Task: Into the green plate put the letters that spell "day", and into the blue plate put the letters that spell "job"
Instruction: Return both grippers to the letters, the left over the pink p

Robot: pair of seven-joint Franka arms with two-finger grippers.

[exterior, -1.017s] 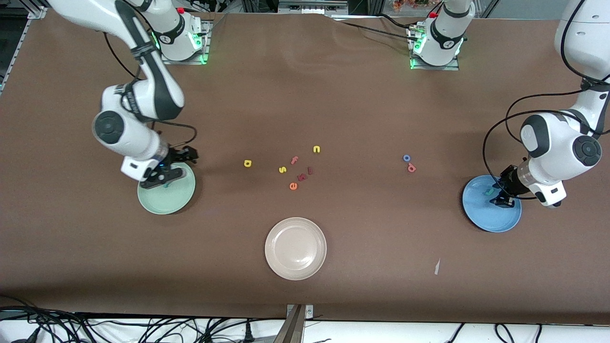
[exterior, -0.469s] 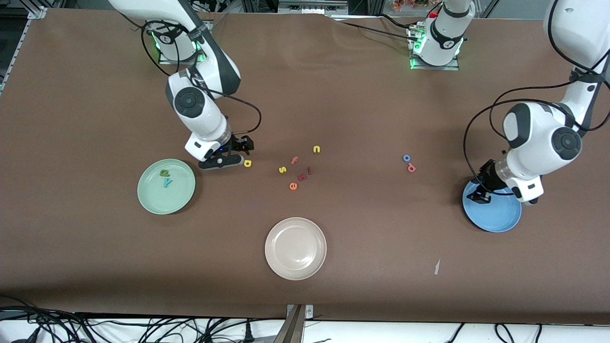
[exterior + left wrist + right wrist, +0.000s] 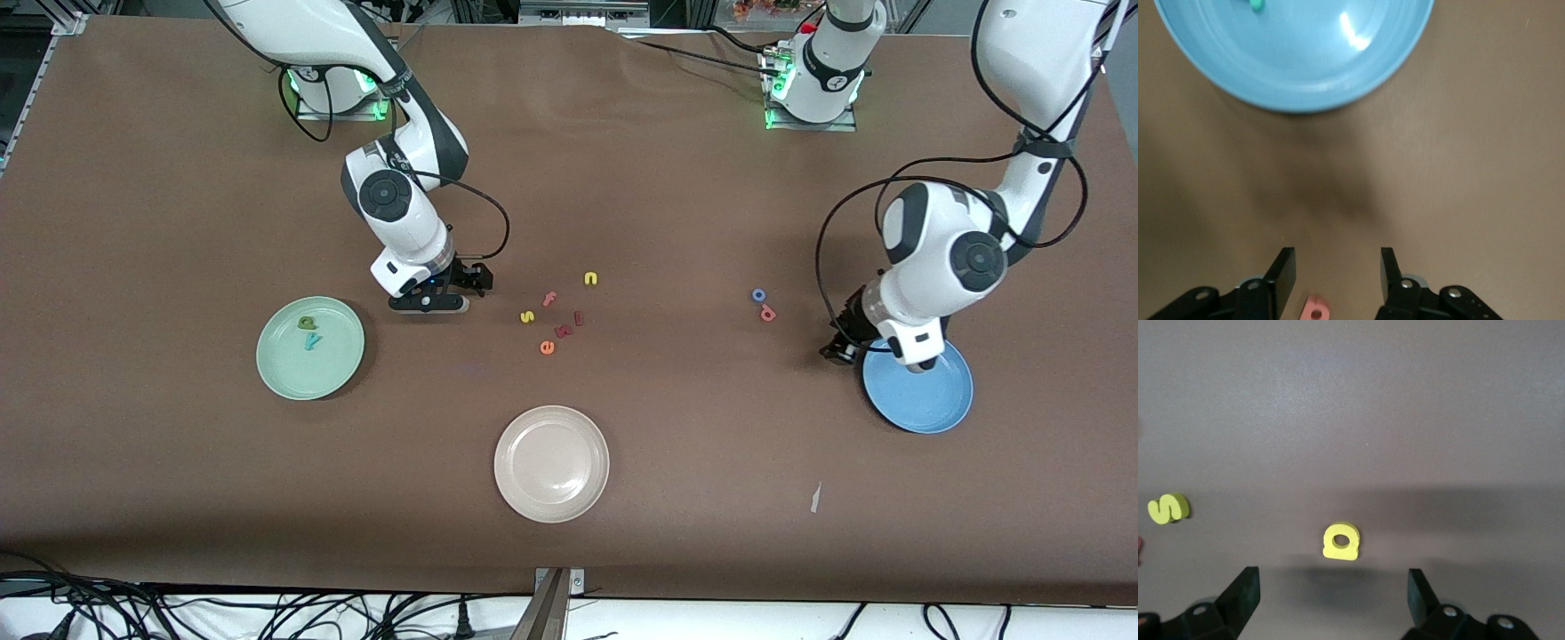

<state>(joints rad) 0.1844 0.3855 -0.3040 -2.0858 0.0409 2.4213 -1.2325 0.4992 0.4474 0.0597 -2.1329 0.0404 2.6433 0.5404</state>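
Observation:
The green plate [image 3: 331, 373] holds the dark green d [image 3: 308, 324] and the teal y [image 3: 311, 341]. My right gripper [image 3: 440, 300] hangs open just over the yellow a [image 3: 1341, 541], which lies ahead of its spread fingers [image 3: 1245, 583]; the arm hides this letter in the front view. The blue plate [image 3: 925, 404] carries a teal letter [image 3: 1257, 5] well inside its rim. My left gripper [image 3: 840, 349] is open, low over bare table beside that plate [image 3: 1295, 60], with the coral b [image 3: 1315, 309] on the table between its fingers. The blue o [image 3: 758, 294] and the b [image 3: 768, 313] lie together.
Loose letters cluster mid-table: a yellow s [image 3: 527, 316], pink f [image 3: 549, 299], yellow n [image 3: 590, 278], orange e [image 3: 547, 348] and two dark red ones [image 3: 569, 325]. A beige plate [image 3: 551, 463] sits nearer the front camera. A white scrap [image 3: 815, 498] lies near the front edge.
The right gripper left the green plate and travelled to the yellow a. The left gripper came off the blue plate toward the coral b. Both stayed open.

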